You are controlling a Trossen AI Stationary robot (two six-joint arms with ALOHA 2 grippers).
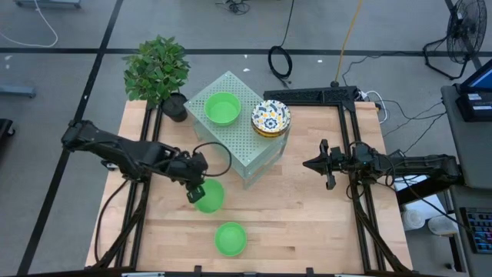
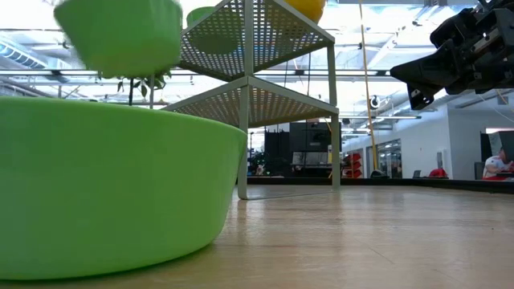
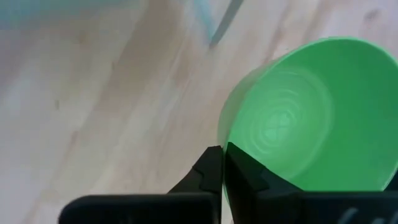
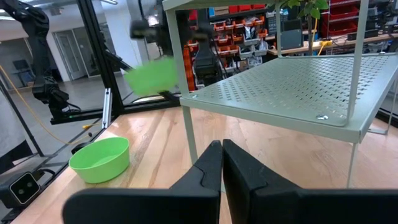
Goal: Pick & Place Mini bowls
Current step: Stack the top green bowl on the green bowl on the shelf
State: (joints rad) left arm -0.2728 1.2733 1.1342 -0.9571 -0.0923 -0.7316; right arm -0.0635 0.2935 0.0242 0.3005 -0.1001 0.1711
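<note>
Wooden table [image 1: 307,223], left gripper [image 1: 195,192] pinching green bowl [image 1: 209,195] rim, lifted, right gripper [image 1: 326,163] closed, empty

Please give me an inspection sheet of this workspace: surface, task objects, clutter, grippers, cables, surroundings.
Surface: wooden table, bare around the objects.
Job's things: one green bowl and a stack of floral bowls on top of the perforated box; one green bowl on the table; one green bowl held by the rim, lifted.
Clutter: potted plant at the far left corner.
Grippers: left gripper shut on the held bowl's rim; right gripper shut, empty, waiting right of the box.
Cables: black coil and yellow cable on the floor.
Surroundings: fan.
</note>
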